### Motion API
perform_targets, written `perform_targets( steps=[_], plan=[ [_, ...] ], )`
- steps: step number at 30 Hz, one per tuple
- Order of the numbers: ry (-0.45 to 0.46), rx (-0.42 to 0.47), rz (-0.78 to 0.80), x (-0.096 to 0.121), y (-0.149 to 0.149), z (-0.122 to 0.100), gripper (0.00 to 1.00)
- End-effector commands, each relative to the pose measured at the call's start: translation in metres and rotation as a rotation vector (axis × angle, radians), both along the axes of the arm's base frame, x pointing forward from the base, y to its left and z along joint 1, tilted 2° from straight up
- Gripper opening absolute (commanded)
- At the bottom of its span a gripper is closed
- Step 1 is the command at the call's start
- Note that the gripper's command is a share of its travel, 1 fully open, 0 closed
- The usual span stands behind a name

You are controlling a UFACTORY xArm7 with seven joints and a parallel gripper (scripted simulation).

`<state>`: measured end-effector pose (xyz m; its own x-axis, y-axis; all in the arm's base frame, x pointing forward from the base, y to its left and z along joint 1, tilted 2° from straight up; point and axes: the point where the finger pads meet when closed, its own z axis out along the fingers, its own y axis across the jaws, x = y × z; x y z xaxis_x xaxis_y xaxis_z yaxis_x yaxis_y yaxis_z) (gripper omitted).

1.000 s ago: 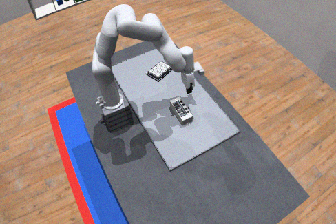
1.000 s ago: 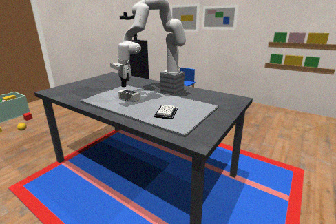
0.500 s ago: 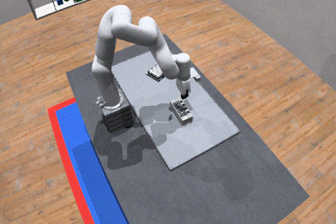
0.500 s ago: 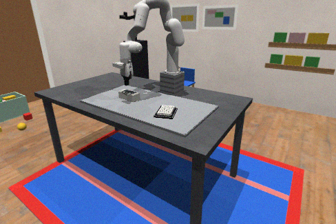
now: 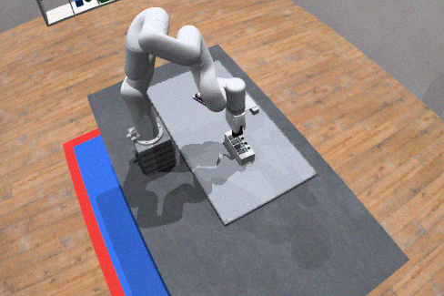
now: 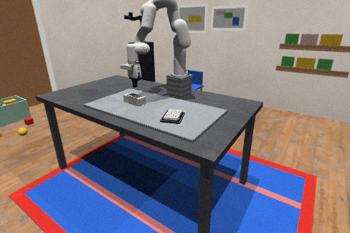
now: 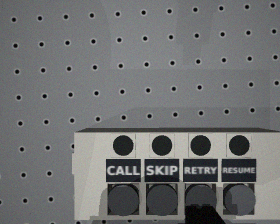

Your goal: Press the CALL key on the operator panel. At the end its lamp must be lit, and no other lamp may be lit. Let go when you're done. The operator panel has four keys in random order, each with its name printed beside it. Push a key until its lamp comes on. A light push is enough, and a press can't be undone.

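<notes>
The operator panel (image 7: 178,172) is a pale box on the perforated grey mat, also seen in the top view (image 5: 239,147) and the exterior view (image 6: 134,98). In the wrist view its labels read CALL (image 7: 123,170), SKIP (image 7: 162,170), RETRY (image 7: 200,170) and RESUME (image 7: 239,170) from left to right. A round dark lamp sits above each label, and all four are unlit. A grey round key sits below each label. My gripper (image 7: 203,214) is shut and empty. It hovers a little above the panel, nearest the RETRY key, to the right of the CALL key (image 7: 123,200).
A small keypad-like slab (image 6: 172,115) lies on the mat, away from the panel. The arm's base block (image 6: 178,85) stands at the table's back edge.
</notes>
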<state>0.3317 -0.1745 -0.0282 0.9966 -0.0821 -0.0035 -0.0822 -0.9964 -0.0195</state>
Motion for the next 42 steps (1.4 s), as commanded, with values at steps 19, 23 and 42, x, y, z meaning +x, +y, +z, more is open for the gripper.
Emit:
perform_targets(
  steps=[19, 23, 42],
  plan=[
    [-0.007, 0.005, 0.004, -0.001, -0.001, -0.024, 0.00],
    [-0.007, 0.005, 0.004, -0.001, -0.001, -0.029, 0.00],
    [-0.007, 0.005, 0.004, -0.001, -0.001, -0.028, 0.00]
  ],
)
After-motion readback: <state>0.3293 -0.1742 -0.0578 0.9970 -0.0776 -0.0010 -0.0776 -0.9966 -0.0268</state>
